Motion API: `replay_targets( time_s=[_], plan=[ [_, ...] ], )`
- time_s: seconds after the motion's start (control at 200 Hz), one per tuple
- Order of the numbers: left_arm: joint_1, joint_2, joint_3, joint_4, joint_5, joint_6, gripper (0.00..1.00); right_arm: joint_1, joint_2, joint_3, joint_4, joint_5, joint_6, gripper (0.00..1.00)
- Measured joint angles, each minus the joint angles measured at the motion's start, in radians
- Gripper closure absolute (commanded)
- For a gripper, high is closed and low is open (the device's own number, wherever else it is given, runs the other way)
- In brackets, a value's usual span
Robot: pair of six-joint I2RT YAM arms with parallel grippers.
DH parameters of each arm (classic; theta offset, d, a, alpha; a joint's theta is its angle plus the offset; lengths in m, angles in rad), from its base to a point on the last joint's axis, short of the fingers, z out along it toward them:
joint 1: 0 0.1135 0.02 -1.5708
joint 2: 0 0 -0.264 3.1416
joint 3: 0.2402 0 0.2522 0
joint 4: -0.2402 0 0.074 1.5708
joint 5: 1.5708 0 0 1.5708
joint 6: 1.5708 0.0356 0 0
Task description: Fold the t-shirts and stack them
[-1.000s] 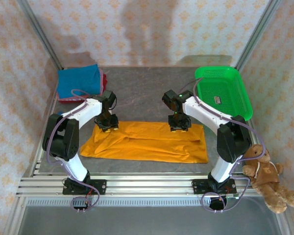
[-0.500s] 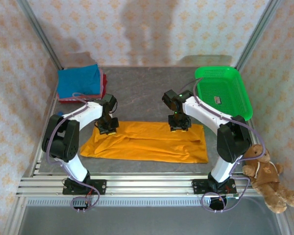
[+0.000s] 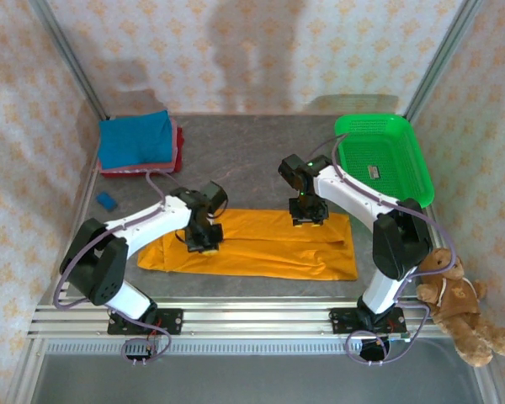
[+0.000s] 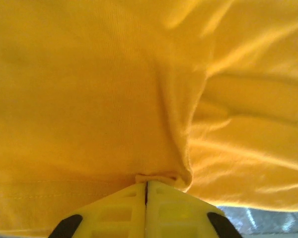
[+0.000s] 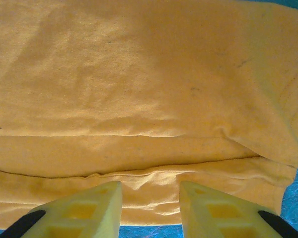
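Basket of green plastic mesh [image 3: 353, 160] sits at the far right of the grey table [image 3: 236, 151]. Inside it lies a small dark-and-pale item [image 3: 376, 172], perhaps a tag, too small to read.

The orange t-shirt [image 3: 261, 244] [image 4: 89, 99] [image 5: 139, 74] lies near the front middle of the table, folded into a long band. Its long axis runs left to right, parallel to the near edge, with creases along its length.

The left gripper [image 3: 204, 242] [image 4: 146, 184] is down on the left part of the band, its yellow fingers pressed together with a small bunch of orange cloth pinched at the tips. The right gripper [image 3: 307, 217] [image 5: 150, 184] stands over the band's far edge toward the right, fingers moderately apart and gripping nothing, with cloth lying flat below them.

In the far left corner a folded blue t-shirt [image 3: 135, 139] tops a stack of red and pink shirts [image 3: 178, 143]. A small blue object [image 3: 107, 200] lies near the table's left edge. A brown teddy bear [image 3: 459, 303] sits off the table at the near right.
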Motion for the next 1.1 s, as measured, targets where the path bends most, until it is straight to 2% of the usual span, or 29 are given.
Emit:
replay_targets(
  time_s=[0.175, 0.315, 0.405, 0.511, 0.641, 0.731, 0.881, 1.101],
  plan=[
    [-0.087, 0.057, 0.001, 0.004, 0.044, -0.046, 0.66, 0.0, 0.0, 0.0, 0.001, -0.011, -0.003, 0.65],
    [-0.072, 0.057, 0.112, -0.045, 0.045, -0.034, 0.65, 0.0, 0.0, 0.0, 0.023, -0.048, -0.002, 0.65],
    [0.012, 0.057, 0.229, -0.1, 0.026, 0.021, 0.65, 0.0, 0.005, 0.0, 0.054, -0.089, 0.003, 0.65],
    [0.186, 0.057, 0.329, -0.148, -0.011, 0.105, 0.66, 0.0, 0.027, 0.002, 0.099, -0.133, 0.01, 0.65],
    [0.423, 0.059, 0.356, -0.165, -0.023, 0.206, 0.68, 0.0, 0.08, 0.019, 0.155, -0.183, 0.017, 0.65],
    [0.533, 0.077, 0.356, -0.17, -0.024, 0.259, 0.67, 0.0, 0.124, 0.044, 0.195, -0.222, 0.019, 0.65],
    [0.61, 0.13, 0.348, -0.134, 0.009, 0.302, 0.67, 0.0, 0.192, 0.083, 0.244, -0.27, 0.025, 0.65],
    [0.633, 0.241, 0.343, -0.054, 0.042, 0.317, 0.69, 0.0, 0.255, 0.114, 0.283, -0.307, 0.028, 0.65]
  ],
)
